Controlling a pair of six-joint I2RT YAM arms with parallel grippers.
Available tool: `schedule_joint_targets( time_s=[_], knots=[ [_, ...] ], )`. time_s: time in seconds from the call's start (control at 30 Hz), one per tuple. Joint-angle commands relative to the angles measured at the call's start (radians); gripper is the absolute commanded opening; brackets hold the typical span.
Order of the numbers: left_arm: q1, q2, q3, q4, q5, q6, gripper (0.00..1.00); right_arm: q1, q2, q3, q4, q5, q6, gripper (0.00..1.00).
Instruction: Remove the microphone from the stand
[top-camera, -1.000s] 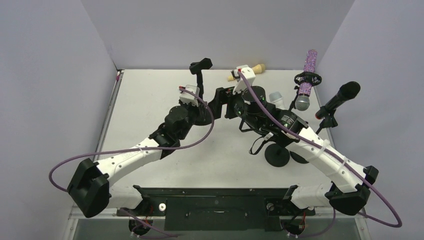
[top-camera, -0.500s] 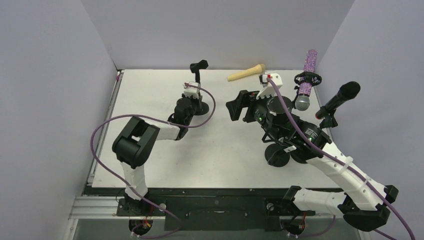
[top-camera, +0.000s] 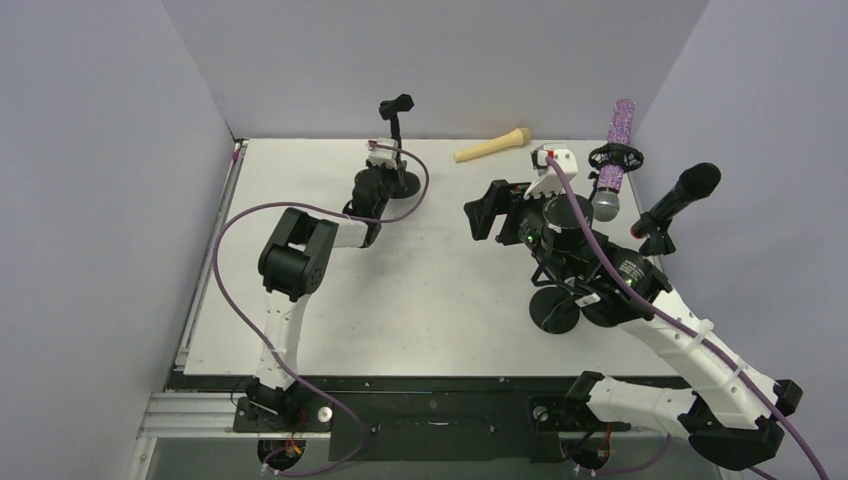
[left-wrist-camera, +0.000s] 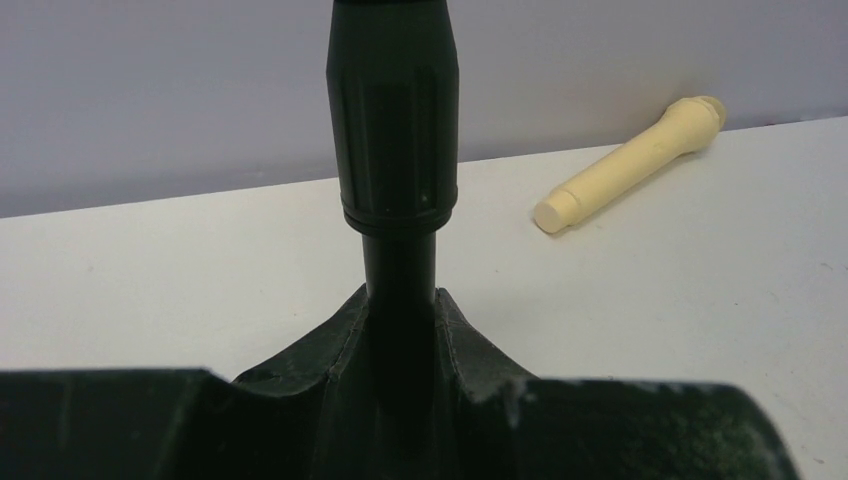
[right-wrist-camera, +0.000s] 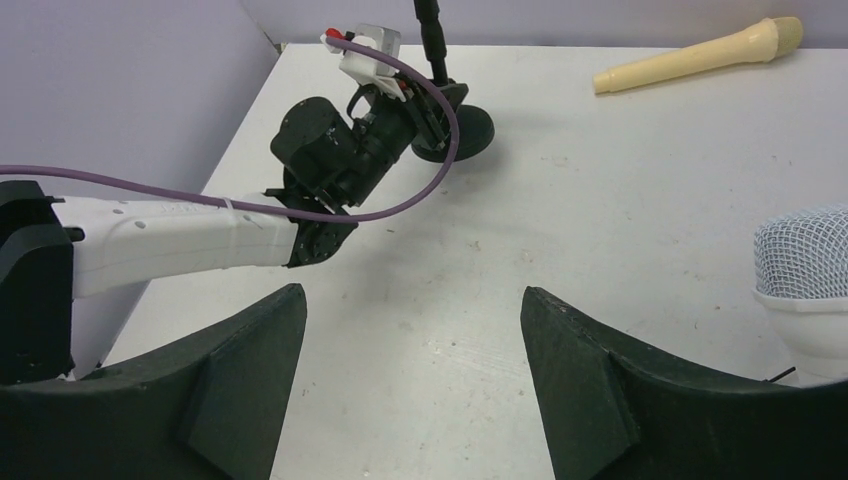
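Here the left hand (left-wrist-camera: 400, 345) grips the stand (left-wrist-camera: 393, 110), microphone (left-wrist-camera: 630, 160) lying well apart.

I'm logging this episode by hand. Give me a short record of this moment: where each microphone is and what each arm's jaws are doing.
left gripper: jaws shut on the pole of the empty stand
right gripper: jaws open, holding nothing, above the table
cream microphone: lying flat at the far side of the table, on no stand
purple microphone: in its mount, far right
black microphone: on its stand, right edge
white-headed microphone: beside the right gripper, its support out of view
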Motion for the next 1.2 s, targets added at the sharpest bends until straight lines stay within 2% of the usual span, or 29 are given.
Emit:
schedule_joint_targets(
  time_s=[0.0,0.33,0.73,1.03,1.17],
  knots=[
    [0.021,0.043,0.116,0.076,0.062,-0.043,0.0,-0.014,-0.002,0.008,0.002,0.024,-0.017,0.74],
    [0.041,0.079,0.156,0.018,0.088,-0.07,0.06,-0.022,0.007,-0.002,0.017,0.002,-0.016,0.74],
    [0.043,0.052,0.131,-0.017,0.09,-0.079,0.34,-0.024,-0.017,-0.034,0.028,-0.003,-0.01,0.74],
    [0.042,0.003,0.063,-0.004,0.091,-0.086,0.43,-0.025,-0.036,-0.048,0.026,-0.007,-0.003,0.74],
    [0.042,-0.036,0.029,-0.005,0.092,-0.081,0.58,-0.026,-0.037,-0.049,0.024,-0.009,0.004,0.74]
  ],
)
